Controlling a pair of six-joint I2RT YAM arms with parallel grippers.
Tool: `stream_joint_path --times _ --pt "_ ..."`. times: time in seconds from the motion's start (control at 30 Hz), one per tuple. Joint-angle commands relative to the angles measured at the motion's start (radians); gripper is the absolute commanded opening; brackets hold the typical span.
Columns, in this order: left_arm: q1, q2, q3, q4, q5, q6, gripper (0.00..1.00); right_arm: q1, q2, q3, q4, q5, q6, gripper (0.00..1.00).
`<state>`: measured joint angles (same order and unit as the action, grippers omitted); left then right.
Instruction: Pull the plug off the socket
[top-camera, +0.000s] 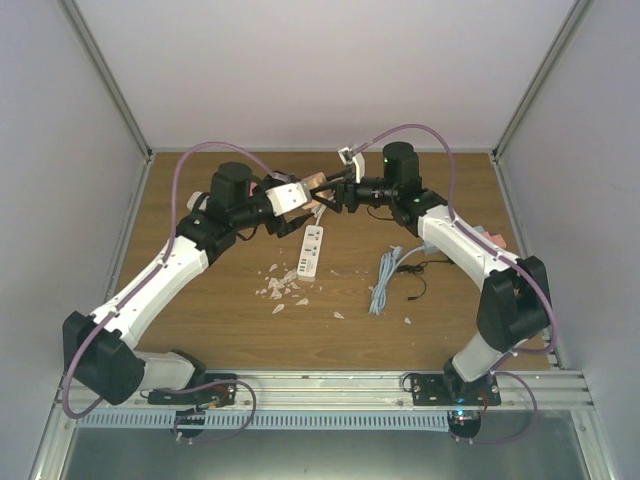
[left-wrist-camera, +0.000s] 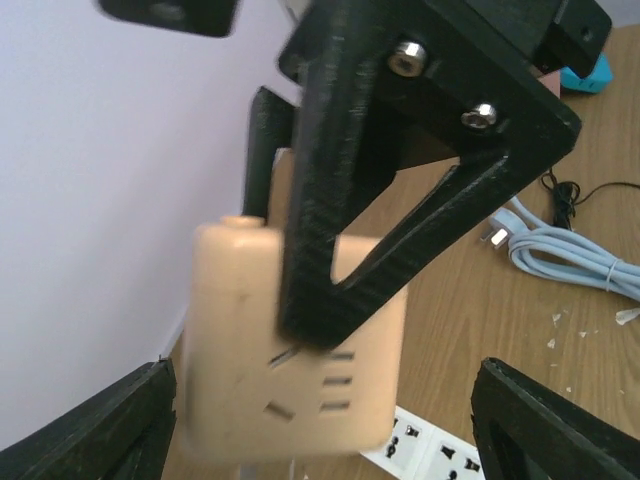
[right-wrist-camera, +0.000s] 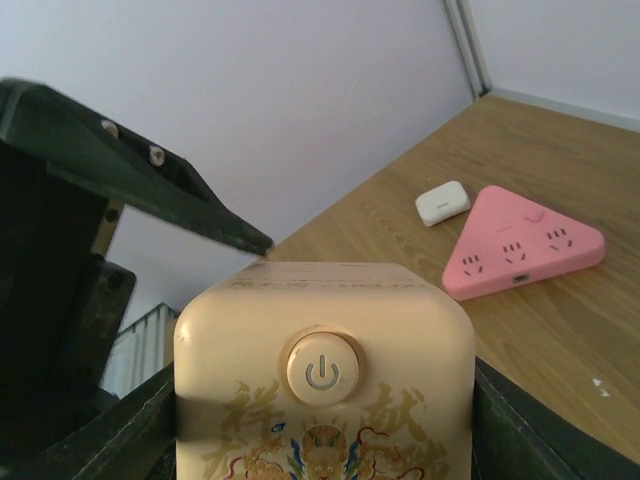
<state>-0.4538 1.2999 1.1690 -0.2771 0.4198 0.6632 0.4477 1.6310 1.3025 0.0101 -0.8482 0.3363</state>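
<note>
A cream cube socket (right-wrist-camera: 325, 340) with a round power button hangs in the air, and my right gripper (right-wrist-camera: 325, 400) is shut on its two sides. In the left wrist view its slotted face (left-wrist-camera: 300, 370) shows several empty slots, partly crossed by the right gripper's black finger (left-wrist-camera: 330, 230). My left gripper (left-wrist-camera: 320, 400) is closing around the cube, fingers (left-wrist-camera: 100, 430) not yet shut on its sides. From above, both grippers meet at the cube (top-camera: 318, 184) at the table's back middle. A white plug (left-wrist-camera: 495, 236) on a pale cable (top-camera: 385, 280) lies on the table.
A white power strip (top-camera: 311, 250) lies under the grippers on the wooden table (top-camera: 230, 320), with pale scraps (top-camera: 280, 290) beside it. A pink triangular socket (right-wrist-camera: 520, 245) and a small white adapter (right-wrist-camera: 442, 202) lie at the left. A thin black cable (top-camera: 415, 282) lies by the pale one.
</note>
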Motion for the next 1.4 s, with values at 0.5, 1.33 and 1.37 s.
stream_joint_path --times 0.5,1.33,1.37 --pt "-0.091 0.054 -0.029 0.095 -0.254 0.138 0.45 -0.004 0.033 -0.055 0.154 -0.171 0.175 0.06" --pt "0.401 0.038 -0.135 -0.158 0.11 -0.012 0.25 -0.083 0.293 0.343 -0.466 0.143 -0.985 0.94" --pt "0.424 0.038 -0.145 -0.165 0.117 -0.011 0.25 -0.083 0.316 0.357 -0.482 0.166 -1.043 0.93"
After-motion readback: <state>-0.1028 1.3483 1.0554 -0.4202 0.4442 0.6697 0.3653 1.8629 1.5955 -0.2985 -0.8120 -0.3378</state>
